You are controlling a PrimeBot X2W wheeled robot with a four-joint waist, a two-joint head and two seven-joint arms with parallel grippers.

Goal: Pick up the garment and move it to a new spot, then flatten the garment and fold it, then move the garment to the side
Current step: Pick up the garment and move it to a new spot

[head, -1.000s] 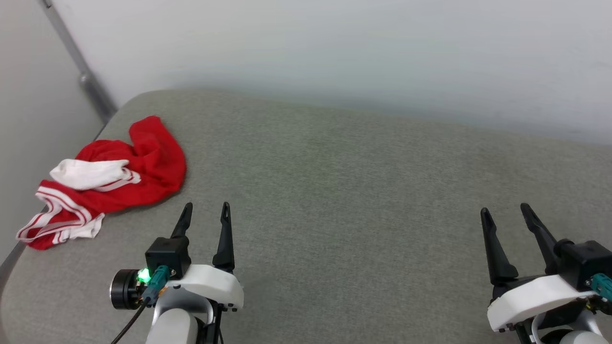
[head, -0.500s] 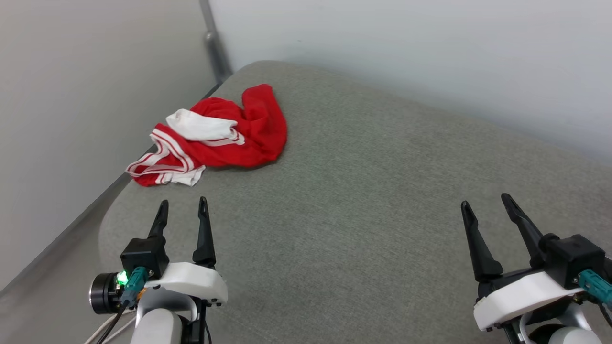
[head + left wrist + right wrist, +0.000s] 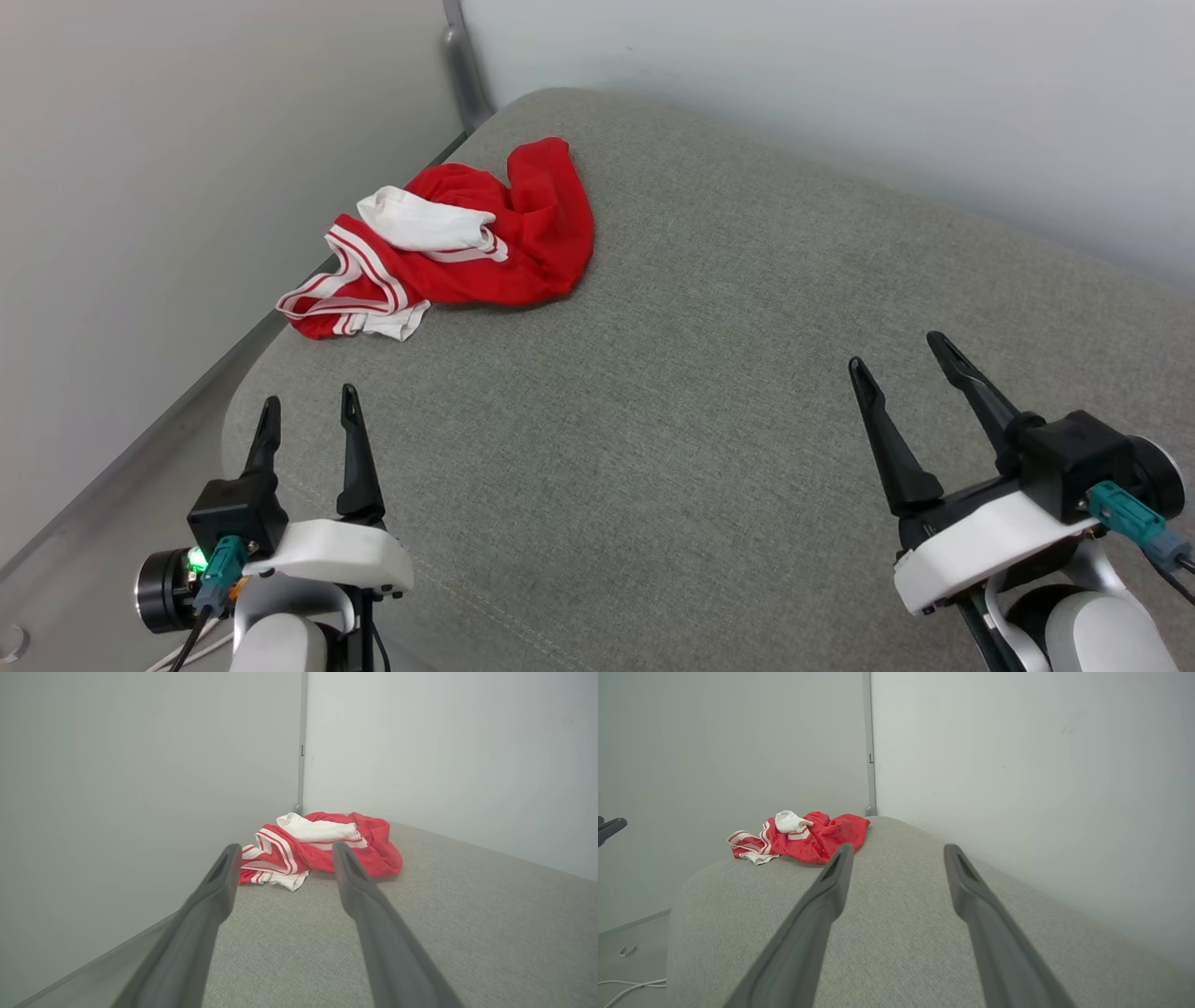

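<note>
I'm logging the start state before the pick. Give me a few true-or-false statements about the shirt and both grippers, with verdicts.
1. The garment lies bunched near the far left corner of the grey cushion. True.
2. The left gripper is shut on the garment. False: it is open and apart from it.
3. The right gripper is open and holds nothing. True.
4. The garment is folded flat. False: it is crumpled, with a white sleeve on top.

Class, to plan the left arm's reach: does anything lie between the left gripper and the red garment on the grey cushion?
Nothing visible does. A bare stretch of grey cushion separates the open left gripper from the crumpled garment, which lies near the cushion's far left corner.
</note>
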